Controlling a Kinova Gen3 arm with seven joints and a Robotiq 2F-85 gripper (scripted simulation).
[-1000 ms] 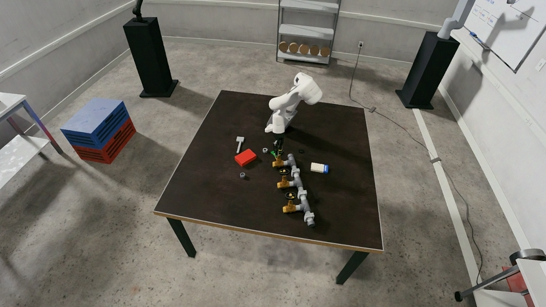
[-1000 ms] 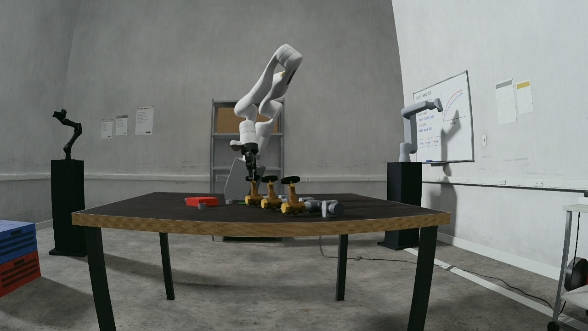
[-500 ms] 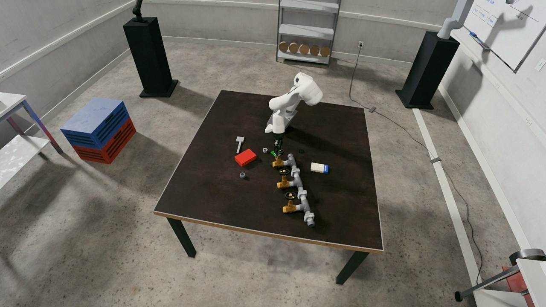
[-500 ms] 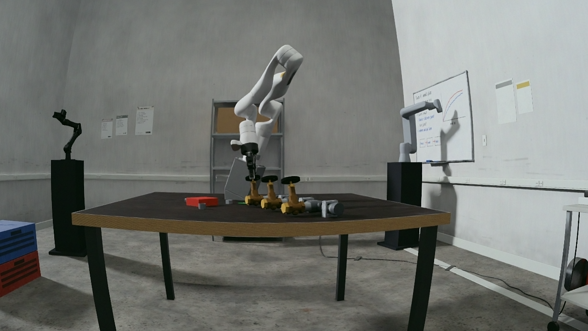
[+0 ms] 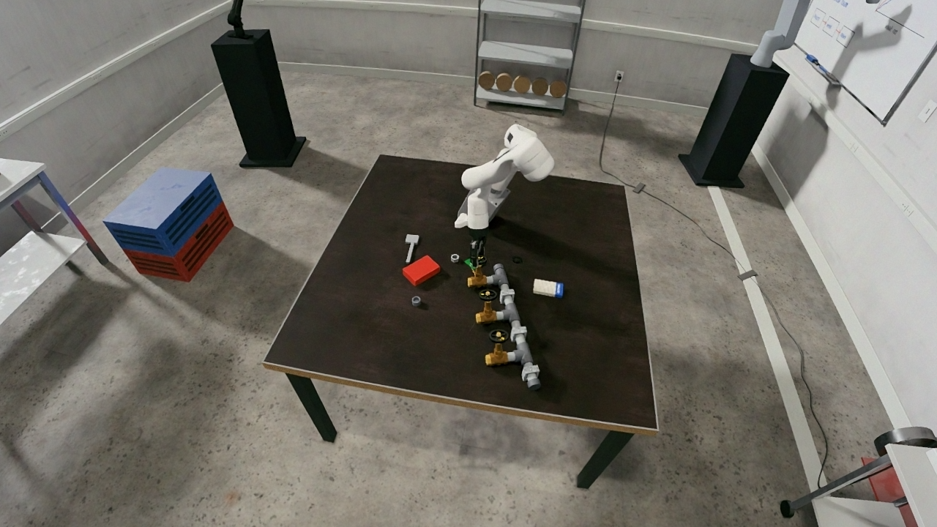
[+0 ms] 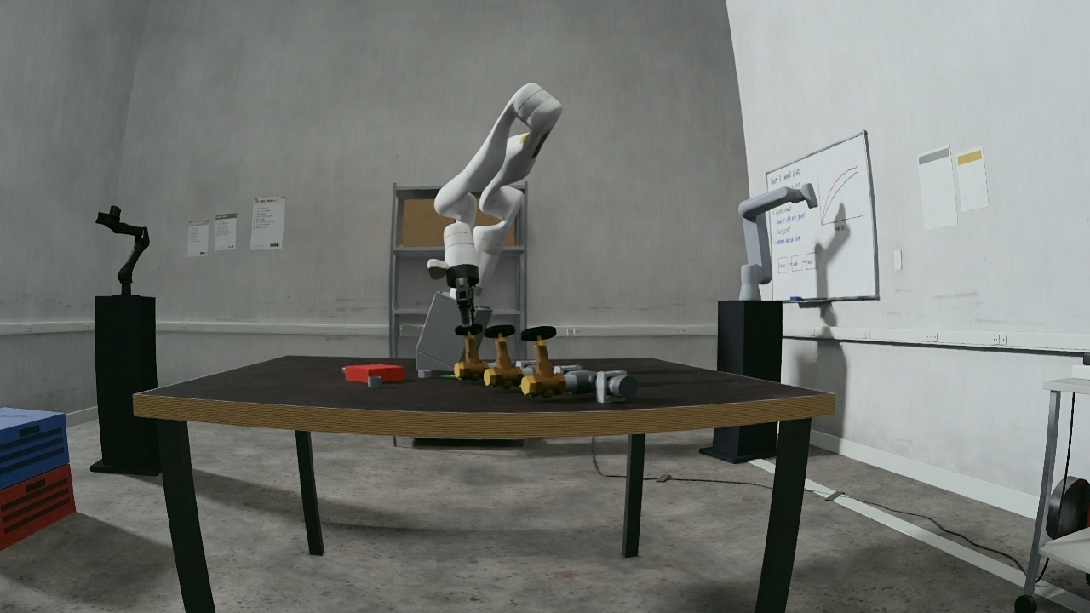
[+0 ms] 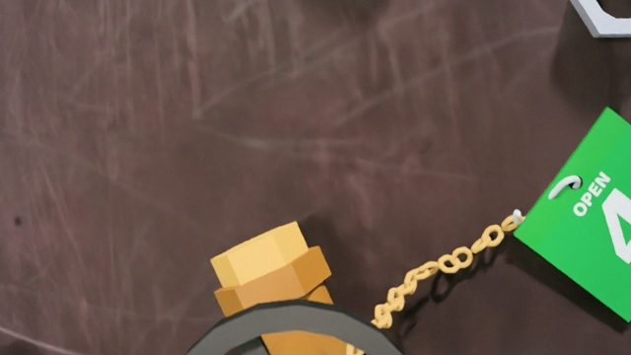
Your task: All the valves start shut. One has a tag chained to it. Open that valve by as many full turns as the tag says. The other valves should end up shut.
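Observation:
Three brass valves with black handwheels stand in a row on a grey pipe point(image 5: 517, 327) point(image 6: 602, 383). The far valve point(image 5: 476, 281) point(image 6: 469, 369) point(image 7: 270, 268) has a gold chain point(image 7: 444, 261) running to a green tag point(image 5: 468, 263) point(image 7: 582, 232) that reads "OPEN 4". Its handwheel point(image 6: 467, 329) point(image 7: 291, 318) shows only as a rim at the bottom of the wrist view. My gripper point(image 5: 477, 259) point(image 6: 465, 318) is open and points down right over this handwheel; I cannot tell whether it touches. The fingers do not show in the wrist view. The other two handwheels point(image 5: 487, 294) point(image 5: 499, 335) are apart from it.
A red block point(image 5: 420, 269) point(image 6: 373, 372) lies left of the valves, a white and blue box point(image 5: 547, 288) lies right of the pipe. A grey mallet point(image 5: 411, 245), two small grey rings point(image 5: 454, 257) point(image 5: 416, 301) and a black ring point(image 5: 516, 262) lie nearby.

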